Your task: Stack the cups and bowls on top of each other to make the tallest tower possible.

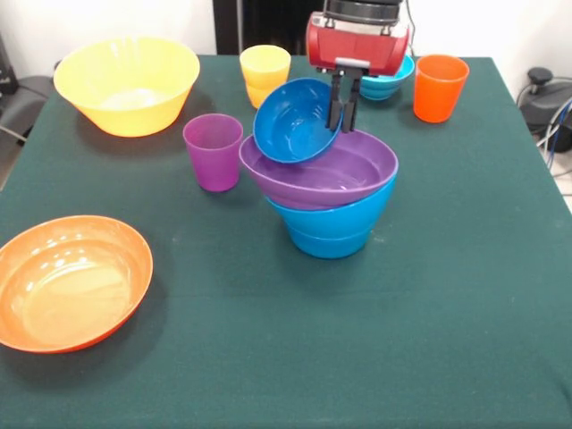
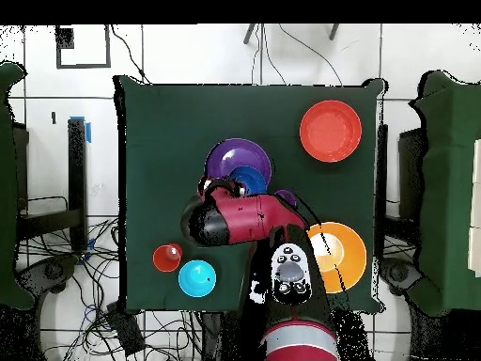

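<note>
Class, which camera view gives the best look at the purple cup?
The front view: the purple cup stands fully visible, upright on the table, beside the purple bowl. In the overhead view only a sliver of it shows beside the arm.

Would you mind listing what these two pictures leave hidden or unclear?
- Front view: the cyan bowl is partly hidden behind the red arm.
- Front view: the yellow cup is partly covered by the tilted blue bowl held by the end effector.
- Overhead view: the arm covers the end effector and the yellow and purple cups.
- Both views: the bottom blue bowl has its inside covered by the purple bowl.
</note>
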`<state>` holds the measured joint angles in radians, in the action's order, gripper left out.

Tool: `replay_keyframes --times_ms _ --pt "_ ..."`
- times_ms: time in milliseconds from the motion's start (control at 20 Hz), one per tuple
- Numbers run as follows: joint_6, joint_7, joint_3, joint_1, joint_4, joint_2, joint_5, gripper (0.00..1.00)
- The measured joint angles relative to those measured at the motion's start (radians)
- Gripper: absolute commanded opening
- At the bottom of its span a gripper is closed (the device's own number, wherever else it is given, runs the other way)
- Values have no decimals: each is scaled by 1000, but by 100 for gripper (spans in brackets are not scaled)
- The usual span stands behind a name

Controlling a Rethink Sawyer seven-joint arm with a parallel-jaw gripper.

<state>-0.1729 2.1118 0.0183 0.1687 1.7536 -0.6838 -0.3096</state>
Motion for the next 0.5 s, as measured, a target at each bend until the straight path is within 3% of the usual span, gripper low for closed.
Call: replay_keyframes --times_ms 500 --pt "23 0 -40 -19 0 25 55 0"
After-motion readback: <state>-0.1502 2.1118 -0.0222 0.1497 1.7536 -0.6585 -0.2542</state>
